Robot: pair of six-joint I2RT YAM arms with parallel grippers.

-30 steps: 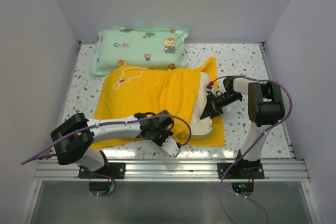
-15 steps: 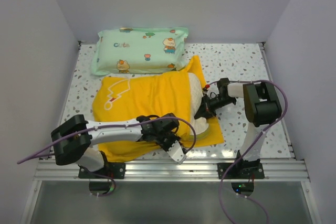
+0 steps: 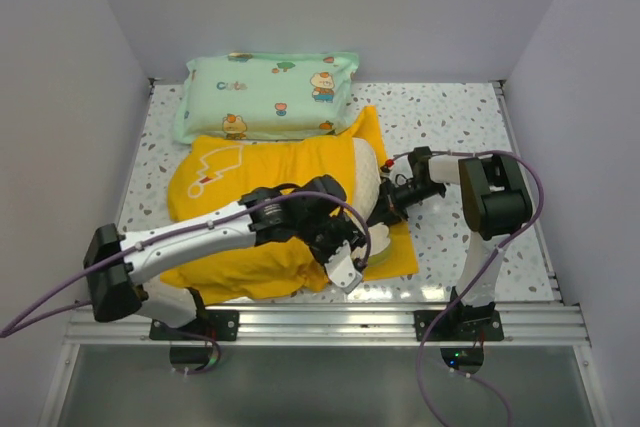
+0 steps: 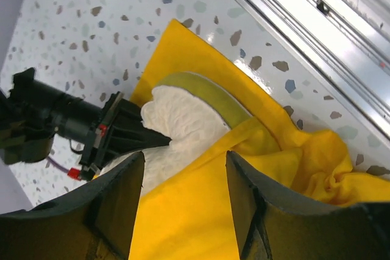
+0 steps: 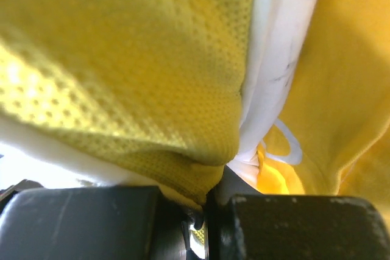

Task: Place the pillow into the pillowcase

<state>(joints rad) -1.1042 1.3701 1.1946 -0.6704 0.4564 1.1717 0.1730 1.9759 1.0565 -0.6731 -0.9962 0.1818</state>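
The pillow (image 4: 183,120) pokes from the pillowcase (image 3: 265,172) just ahead of the left gripper (image 4: 184,159), jaws parted and empty, while the right gripper (image 3: 386,209) pinches its yellow edge.

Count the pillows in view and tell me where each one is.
2. The mint-green pillow lies at the table's far edge. The cream-white pillow sits mostly inside the yellow pillowcase, its right end sticking out. Nothing suggests another is hidden.

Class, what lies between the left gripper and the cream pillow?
Yellow pillowcase fabric: in the left wrist view its edge fills the stretch from the open left gripper to the exposed end of the pillow.
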